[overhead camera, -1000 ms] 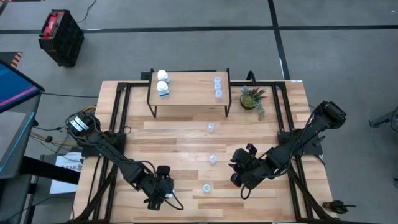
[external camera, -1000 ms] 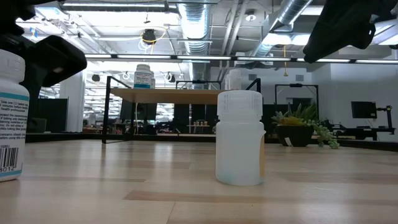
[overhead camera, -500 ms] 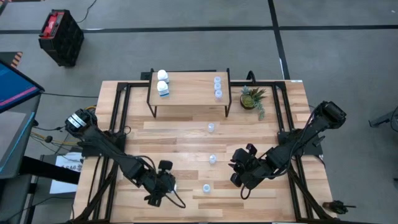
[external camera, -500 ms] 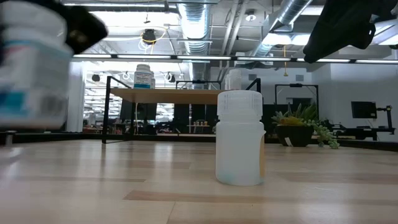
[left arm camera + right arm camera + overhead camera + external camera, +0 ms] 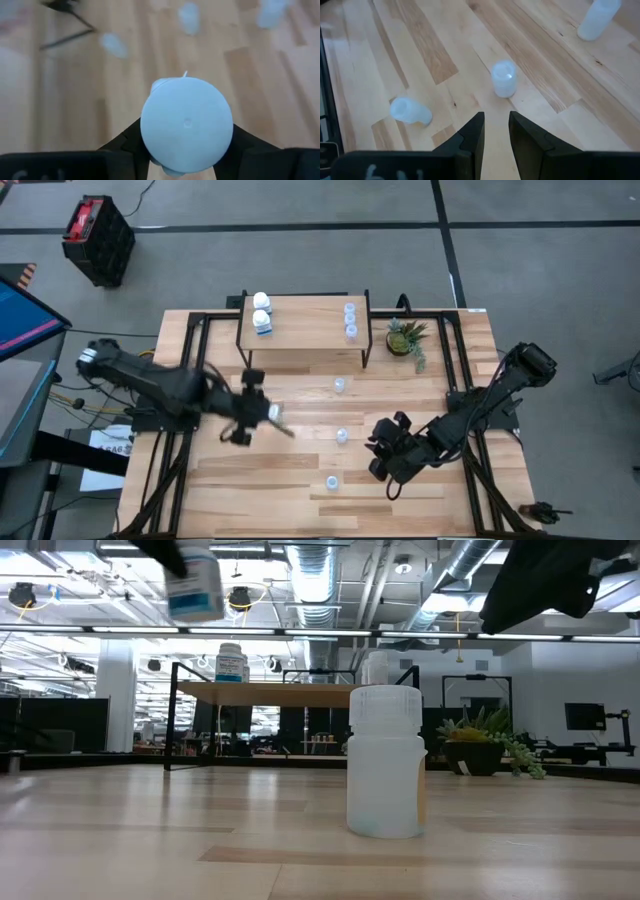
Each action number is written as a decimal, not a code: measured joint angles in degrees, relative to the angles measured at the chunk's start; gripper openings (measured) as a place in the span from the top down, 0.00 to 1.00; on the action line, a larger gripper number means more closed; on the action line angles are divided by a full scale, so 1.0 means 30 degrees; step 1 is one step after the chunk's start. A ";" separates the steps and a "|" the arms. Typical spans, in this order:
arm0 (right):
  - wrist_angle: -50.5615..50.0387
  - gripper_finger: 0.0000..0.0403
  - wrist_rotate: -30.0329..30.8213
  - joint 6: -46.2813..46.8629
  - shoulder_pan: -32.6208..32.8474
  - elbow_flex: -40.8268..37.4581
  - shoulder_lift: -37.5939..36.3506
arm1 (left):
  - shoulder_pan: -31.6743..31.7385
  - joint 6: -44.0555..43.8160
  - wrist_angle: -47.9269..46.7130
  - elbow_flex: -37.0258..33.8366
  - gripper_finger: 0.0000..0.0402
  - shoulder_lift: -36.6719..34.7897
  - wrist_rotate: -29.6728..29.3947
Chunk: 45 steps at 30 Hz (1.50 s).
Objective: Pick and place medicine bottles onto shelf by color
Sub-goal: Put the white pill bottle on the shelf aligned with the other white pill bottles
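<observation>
Slatted wooden tabletop (image 5: 300, 480) fills the scene, with the shelf (image 5: 305, 323) standing at its far edge as the landmark. Out in front of the shelf's left legs, the left gripper (image 5: 268, 414) is clamped on a white bottle (image 5: 186, 125), carried clear above the wood. Two white bottles (image 5: 261, 307) stand on the shelf's left end, three translucent bottles (image 5: 350, 320) on its right end. Three more translucent bottles (image 5: 341, 436) sit on the table in a loose line running out from the shelf's right side. The right gripper (image 5: 495, 132) hovers just right of that line, fingers slightly parted and empty. A potted plant (image 5: 407, 338) sits right of the shelf.
</observation>
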 joint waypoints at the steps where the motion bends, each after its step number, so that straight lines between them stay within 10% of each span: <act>1: 0.0027 0.72 0.0000 0.0000 0.0000 0.0001 0.0000 | 0.0624 0.0547 0.0016 0.0000 0.67 -0.0442 0.0001; 23: 0.0014 0.72 0.0000 -0.0017 0.0000 0.0000 0.0000 | 1.0723 0.4776 -0.0571 0.0000 0.65 -0.2228 0.3726; 45: -0.0044 0.72 0.0015 0.0000 0.0000 0.0004 0.0000 | 1.7077 0.8772 0.0539 0.0051 0.65 0.0804 0.6919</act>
